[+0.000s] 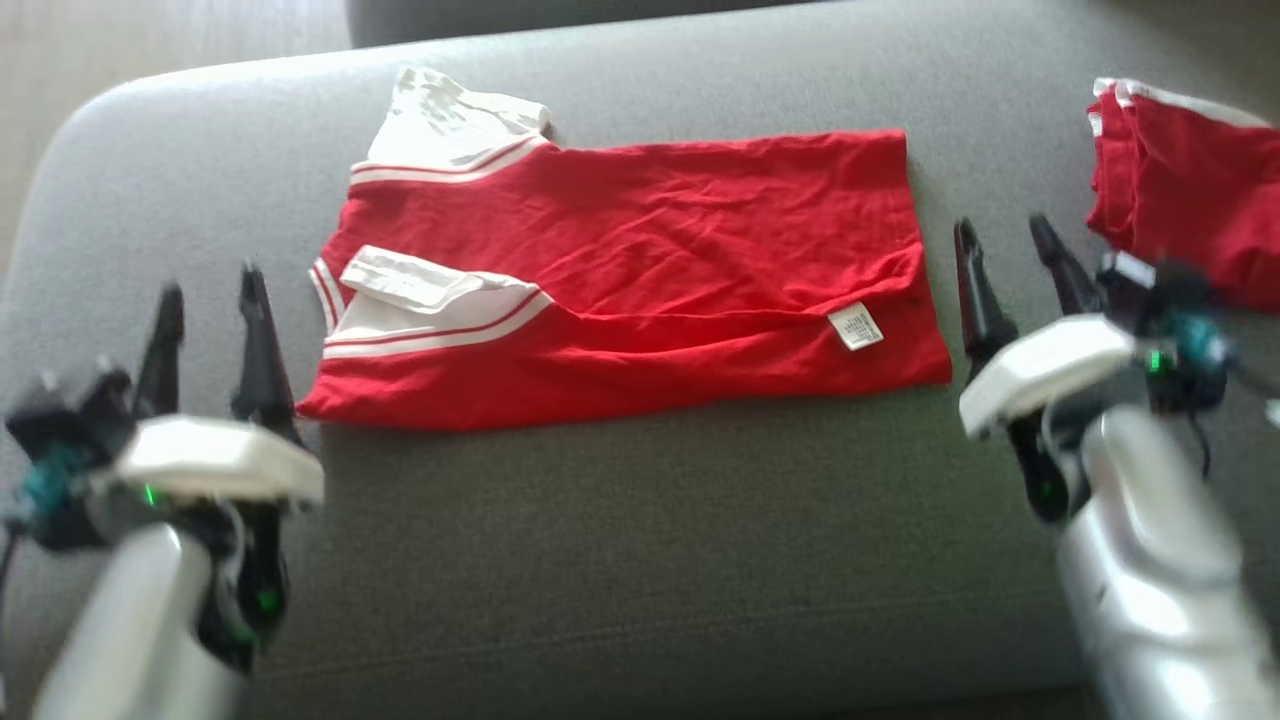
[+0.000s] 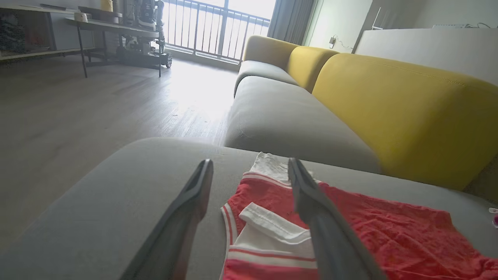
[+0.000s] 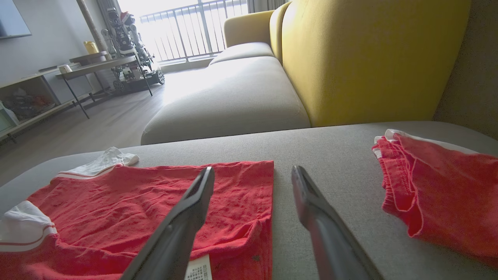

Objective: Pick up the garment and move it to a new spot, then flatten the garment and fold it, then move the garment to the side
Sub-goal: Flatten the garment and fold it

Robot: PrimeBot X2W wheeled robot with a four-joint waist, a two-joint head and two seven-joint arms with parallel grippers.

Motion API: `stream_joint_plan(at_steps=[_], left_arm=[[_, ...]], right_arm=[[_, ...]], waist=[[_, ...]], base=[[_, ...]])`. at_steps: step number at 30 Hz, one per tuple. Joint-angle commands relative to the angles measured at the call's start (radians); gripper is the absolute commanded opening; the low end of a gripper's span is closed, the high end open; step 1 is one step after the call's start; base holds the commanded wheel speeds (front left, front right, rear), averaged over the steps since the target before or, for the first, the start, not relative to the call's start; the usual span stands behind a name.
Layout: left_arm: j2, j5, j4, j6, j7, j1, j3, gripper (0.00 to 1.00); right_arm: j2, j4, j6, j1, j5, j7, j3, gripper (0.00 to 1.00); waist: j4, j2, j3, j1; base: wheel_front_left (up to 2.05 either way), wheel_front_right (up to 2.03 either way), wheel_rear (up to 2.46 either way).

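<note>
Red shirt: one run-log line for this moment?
red shirt: partly folded, flat | left end effector: open, empty | right end effector: open, empty
</note>
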Motion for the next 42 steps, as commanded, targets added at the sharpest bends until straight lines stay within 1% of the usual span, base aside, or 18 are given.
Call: stream_joint_plan(at_steps=[1, 4, 6, 9, 12, 17, 22, 25, 30, 35, 42], left_arm=[[0.007, 0.023, -0.044, 0.002, -0.009, -0.012, 0.066, 1.0], [-0.041, 0.076, -0.05, -0.011, -0.009, 0.054, 0.096, 1.0], [-0.082, 0.103, -0.05, -0.018, -0.009, 0.085, 0.116, 1.0], [-0.132, 0.147, -0.039, -0.037, -0.009, 0.115, 0.134, 1.0], [-0.169, 0.183, -0.004, -0.06, -0.009, 0.121, 0.153, 1.0], [-0.208, 0.21, 0.116, -0.082, -0.009, 0.088, 0.204, 1.0], [-0.225, 0.194, 0.257, -0.117, -0.009, 0.029, 0.249, 1.0], [-0.229, 0.186, 0.336, -0.128, -0.009, -0.007, 0.276, 1.0], [-0.224, 0.195, 0.445, -0.123, -0.009, -0.059, 0.319, 1.0], [-0.23, 0.201, 0.535, -0.115, -0.009, -0.083, 0.326, 1.0], [-0.228, 0.194, 0.63, -0.139, -0.009, -0.121, 0.337, 1.0]], right_arm=[[0.031, -0.077, 0.0, 0.054, -0.043, -0.009, -0.023, 1.0], [0.067, -0.193, 0.0, 0.166, -0.11, -0.009, -0.103, 1.0], [0.077, -0.248, 0.0, 0.225, -0.133, -0.009, -0.131, 1.0], [0.079, -0.307, 0.0, 0.28, -0.08, -0.009, -0.116, 1.0], [0.08, -0.343, 0.0, 0.307, -0.048, -0.009, -0.099, 1.0], [0.08, -0.369, 0.0, 0.319, -0.043, -0.009, -0.074, 1.0], [0.08, -0.386, 0.0, 0.312, -0.035, -0.009, -0.065, 1.0], [0.08, -0.395, 0.0, 0.307, -0.028, -0.009, -0.064, 1.0], [0.08, -0.405, 0.0, 0.302, -0.015, -0.009, -0.059, 1.0], [0.08, -0.406, 0.0, 0.3, -0.007, -0.009, -0.055, 1.0], [0.08, -0.403, 0.0, 0.297, 0.0, -0.009, -0.047, 1.0]], waist=[[0.008, -0.0001, -0.011, 0.0], [0.01, -0.0001, -0.015, 0.0], [0.01, -0.0001, -0.015, 0.0], [0.004, -0.0001, -0.01, 0.0], [-0.007, -0.0001, 0.003, 0.0], [-0.036, -0.0001, 0.03, 0.0], [-0.072, -0.0001, 0.06, 0.0], [-0.089, -0.0001, 0.078, 0.0], [-0.109, -0.0001, 0.1, 0.0], [-0.118, -0.0001, 0.105, 0.0], [-0.12, -0.0001, 0.106, 0.0]], base=[[0.0, 0.0, 0.0], [0.0, 0.0, 0.0], [0.0, 0.0, 0.0], [0.0, 0.0, 0.0], [0.0, 0.0, 0.0], [0.0, 0.0, 0.0], [0.0, 0.0, 0.0], [0.0, 0.0, 0.0], [0.0, 0.0, 0.0], [0.0, 0.0, 0.0], [0.0, 0.0, 0.0]])
